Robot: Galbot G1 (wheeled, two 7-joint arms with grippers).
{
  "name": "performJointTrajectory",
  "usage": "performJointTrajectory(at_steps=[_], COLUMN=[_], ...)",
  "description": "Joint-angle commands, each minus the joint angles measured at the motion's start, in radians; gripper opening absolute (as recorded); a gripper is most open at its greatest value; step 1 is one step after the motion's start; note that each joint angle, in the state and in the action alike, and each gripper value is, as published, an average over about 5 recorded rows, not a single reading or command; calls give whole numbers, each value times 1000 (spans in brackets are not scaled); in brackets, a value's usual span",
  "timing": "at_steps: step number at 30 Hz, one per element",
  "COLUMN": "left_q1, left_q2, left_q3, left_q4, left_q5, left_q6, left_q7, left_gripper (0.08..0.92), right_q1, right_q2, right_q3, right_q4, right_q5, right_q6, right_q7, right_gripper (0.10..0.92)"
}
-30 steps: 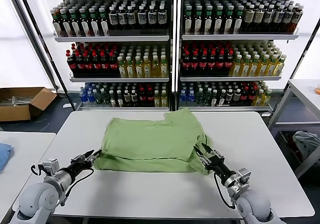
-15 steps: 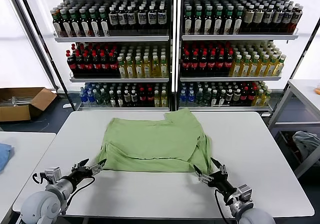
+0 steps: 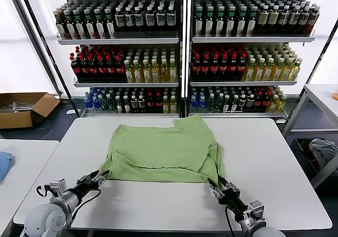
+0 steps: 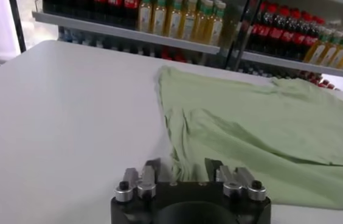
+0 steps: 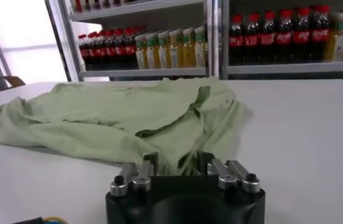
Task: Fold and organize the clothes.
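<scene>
Filling the background, shelving (image 3: pixel 182 47) stacked with rows of bottled drinks stands behind a white bench (image 3: pixel 274 158). Spread across the middle of the bench lies the light green T-shirt (image 3: pixel 163 152), plain side up, partly folded with a layer doubled over near its front edge and a sleeve trailing along the robot's right side toward the near corner. Cardboard box (image 3: pixel 24 107) sits on the floor off the robot's left, and a blue cloth (image 3: pixel 4 163) shows at the edge of a neighbouring table on that same side; a grey-blue fabric heap (image 3: pixel 323 150) rests low beyond the bench on the right. Left gripper (image 3: pixel 96 177) lies low at the T-shirt's near left corner, fingers narrowed around the hem; the left wrist view shows green fabric lying in the gap between them (image 4: pixel 182 170). Right gripper (image 3: pixel 219 187) sits at the near right corner where the sleeve ends, fingers likewise drawn in, with a fold of the cloth rising between them in the right wrist view (image 5: pixel 176 163). Both grippers are closing on cloth at bench level.
</scene>
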Motion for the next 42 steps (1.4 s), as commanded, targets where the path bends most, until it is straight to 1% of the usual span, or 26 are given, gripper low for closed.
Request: performJointTrajectory(at_steps=[1, 6, 8, 9, 12, 15, 24, 27, 29, 31, 34, 37, 42], left_q1=[7, 29, 39, 47, 86, 151, 382, 458, 479, 452, 372, 315, 241], left_q2=[6, 20, 24, 25, 18, 2, -91, -114, -118, -113, -85, -48, -10], left_q3=[-3, -13, -15, -17, -36, -72, -205, -244, -255, -248, -226, -207, -170], left_q4=[18, 7, -3, -11, -47, -98, -289, -338, -349, -333, -290, -258, -188], left_q5=[2, -1, -1, -1, -1, -1, 9, 9, 9, 15, 20, 18, 18], left_q6=[-3, -7, -7, -7, -5, 1, 16, 15, 5, -8, -16, -16, -24], left_q7=[8, 16, 15, 14, 11, 5, -7, -4, 2, -6, -29, -33, -38], left_gripper=[411, 263, 211, 177, 109, 85, 86, 85, 85, 85, 84, 114, 251], right_q1=[-9, -28, -47, -60, -110, -159, -311, -340, -332, -310, -287, -280, -280], right_q2=[-2, -21, -28, -32, -41, -47, -45, -42, -41, -41, -44, -49, -51], right_q3=[3, 14, 20, 25, 46, 65, 110, 121, 115, 105, 95, 92, 93], right_q4=[5, 44, 69, 83, 128, 168, 274, 279, 263, 246, 234, 233, 237], right_q5=[28, 39, 38, 38, 37, 34, -3, -17, -23, -29, -33, -33, -36], right_q6=[-20, -25, -27, -28, -29, -30, -22, -15, -10, -8, -9, -10, -11], right_q7=[11, 13, 13, 12, 9, 5, -3, -9, -10, -7, -2, -2, -2], right_gripper=[264, 132, 112, 110, 110, 110, 110, 110, 110, 110, 110, 110, 110])
